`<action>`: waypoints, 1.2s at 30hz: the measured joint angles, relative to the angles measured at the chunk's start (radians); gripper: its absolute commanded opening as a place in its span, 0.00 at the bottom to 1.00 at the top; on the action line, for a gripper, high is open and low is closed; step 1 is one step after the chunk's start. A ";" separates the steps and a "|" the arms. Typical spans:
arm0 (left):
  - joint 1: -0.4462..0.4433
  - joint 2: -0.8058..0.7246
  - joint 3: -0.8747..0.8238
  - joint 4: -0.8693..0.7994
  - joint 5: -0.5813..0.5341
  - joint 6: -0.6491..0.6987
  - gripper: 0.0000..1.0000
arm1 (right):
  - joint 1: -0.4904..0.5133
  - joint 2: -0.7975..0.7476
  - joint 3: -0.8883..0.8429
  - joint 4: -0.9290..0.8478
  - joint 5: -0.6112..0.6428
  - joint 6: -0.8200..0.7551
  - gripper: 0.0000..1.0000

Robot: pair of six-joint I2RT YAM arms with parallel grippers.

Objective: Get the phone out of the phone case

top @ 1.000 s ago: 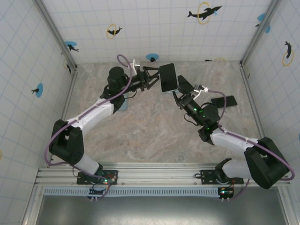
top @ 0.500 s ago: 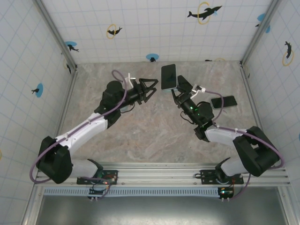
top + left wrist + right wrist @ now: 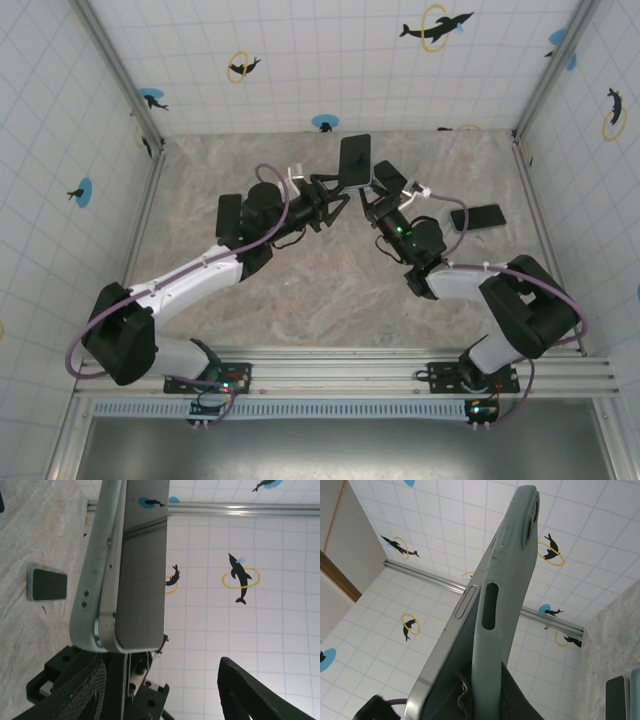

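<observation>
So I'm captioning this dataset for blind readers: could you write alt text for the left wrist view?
A cased phone stands on end, seen edge-on, its dark screen mirroring the tiled wall, just beyond the open left pincer, whose dark fingers do not touch it. A dark slab lies flat on the marbled table at left.

Left wrist view: we see the phone faced in glossy black glass that mirrors the white, smooth, lightly shiny tiled wall; right wrist view: its frame is satin silver metal; we read the phone case as matt grey-green, rubbery, faintly scuffed; the left gripper has fingers of matt black plastic, one pad mesh-textured; the table resembles matt veined stone.
</observation>
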 measured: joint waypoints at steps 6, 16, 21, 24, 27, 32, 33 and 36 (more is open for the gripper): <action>0.000 0.024 0.012 0.033 -0.011 -0.025 0.57 | 0.006 0.018 0.011 0.018 0.010 -0.014 0.01; 0.000 0.035 0.012 0.073 -0.039 -0.049 0.52 | 0.013 0.031 0.032 0.031 0.003 -0.040 0.00; -0.003 0.035 0.012 0.070 -0.089 -0.054 0.41 | 0.024 0.031 0.032 0.035 0.016 -0.049 0.00; -0.003 0.035 0.013 0.069 -0.118 -0.056 0.38 | 0.036 0.031 0.032 0.038 0.028 -0.052 0.00; -0.003 0.035 0.017 0.069 -0.134 -0.062 0.33 | 0.050 0.031 0.032 0.040 0.045 -0.060 0.00; -0.003 0.035 0.018 0.064 -0.142 -0.070 0.16 | 0.064 0.031 0.032 0.053 0.060 -0.067 0.00; -0.003 0.035 0.018 0.062 -0.142 -0.072 0.13 | 0.066 0.031 0.032 0.054 0.063 -0.067 0.00; -0.003 0.035 0.018 0.061 -0.142 -0.068 0.02 | 0.068 0.031 0.033 0.053 0.071 -0.073 0.01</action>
